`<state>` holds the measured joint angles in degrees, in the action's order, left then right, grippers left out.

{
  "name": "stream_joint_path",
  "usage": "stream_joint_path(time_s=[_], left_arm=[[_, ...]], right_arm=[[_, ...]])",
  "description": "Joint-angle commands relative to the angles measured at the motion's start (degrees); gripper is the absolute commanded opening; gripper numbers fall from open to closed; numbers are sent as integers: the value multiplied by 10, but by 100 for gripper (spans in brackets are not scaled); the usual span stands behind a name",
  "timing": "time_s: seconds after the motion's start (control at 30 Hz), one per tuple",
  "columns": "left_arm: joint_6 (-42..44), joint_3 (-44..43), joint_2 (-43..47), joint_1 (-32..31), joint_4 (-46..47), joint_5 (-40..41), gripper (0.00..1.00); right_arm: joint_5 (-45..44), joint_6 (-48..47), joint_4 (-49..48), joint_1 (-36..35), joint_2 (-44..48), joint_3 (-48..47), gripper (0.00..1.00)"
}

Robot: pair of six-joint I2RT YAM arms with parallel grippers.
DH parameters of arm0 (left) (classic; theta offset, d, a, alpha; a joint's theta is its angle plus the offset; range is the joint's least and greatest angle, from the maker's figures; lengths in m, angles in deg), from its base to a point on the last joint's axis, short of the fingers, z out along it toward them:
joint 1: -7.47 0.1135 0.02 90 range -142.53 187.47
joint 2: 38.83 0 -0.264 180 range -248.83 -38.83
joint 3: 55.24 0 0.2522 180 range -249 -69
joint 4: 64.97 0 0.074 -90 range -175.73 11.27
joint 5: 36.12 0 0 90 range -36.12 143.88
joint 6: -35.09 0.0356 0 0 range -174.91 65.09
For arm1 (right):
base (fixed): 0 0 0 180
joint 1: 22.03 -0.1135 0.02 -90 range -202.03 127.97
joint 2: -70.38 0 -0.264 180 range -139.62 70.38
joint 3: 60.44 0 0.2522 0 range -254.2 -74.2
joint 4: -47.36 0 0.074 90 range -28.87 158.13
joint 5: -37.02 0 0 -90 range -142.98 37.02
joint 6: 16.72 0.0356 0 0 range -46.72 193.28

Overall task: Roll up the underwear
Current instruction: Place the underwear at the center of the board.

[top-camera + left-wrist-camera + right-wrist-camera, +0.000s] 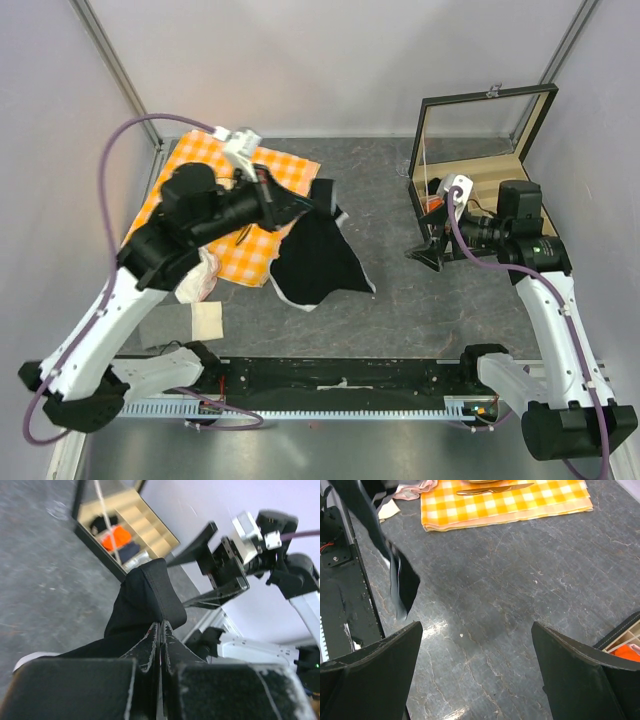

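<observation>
The underwear [318, 255] is black fabric with white edge trim. It hangs from my left gripper [312, 205] above the middle of the table, its lower edge well above the surface. In the left wrist view the fingertips [161, 629] are pressed together on a fold of the black fabric [145, 600]. My right gripper [432, 250] is open and empty, well above bare table in front of the wooden box. In the right wrist view the hanging underwear [402, 582] shows at the upper left, beyond the open gripper [476, 645].
An orange checked cloth [210, 190] lies at the back left with a knife [492, 488] on it. A pink cloth [200, 280] and a beige square [207, 322] lie near the left arm. An open wooden box [490, 165] with an orange roll [116, 537] stands at the right.
</observation>
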<state>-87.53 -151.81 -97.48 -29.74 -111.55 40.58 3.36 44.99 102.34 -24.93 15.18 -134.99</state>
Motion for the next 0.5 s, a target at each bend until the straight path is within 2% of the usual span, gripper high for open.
stream_joint_path(time_s=[0.0,0.2,0.27,0.3,0.33,0.37,0.43,0.47], left_arm=[[-38,35,-57,-92,93,57,2],[-70,151,-155,-101,178,58,2],[-69,167,-186,-102,184,57,4],[-64,171,-211,-102,185,57,10],[-52,171,-222,-101,179,60,31],[-45,170,-226,-101,173,76,41],[-19,178,-211,-101,173,94,62],[-9,182,-199,-101,173,109,65]], right_arm=[[-20,-4,-2,-2,18,-13,98],[-53,-11,-2,-2,25,20,98],[-61,-14,-3,-2,22,31,98],[-63,-17,-3,-2,19,34,98],[-67,-19,-3,-1,19,38,98],[-74,-19,-3,-2,18,41,98],[-84,-21,-3,-2,14,44,98],[-94,-20,-6,-2,14,44,98]])
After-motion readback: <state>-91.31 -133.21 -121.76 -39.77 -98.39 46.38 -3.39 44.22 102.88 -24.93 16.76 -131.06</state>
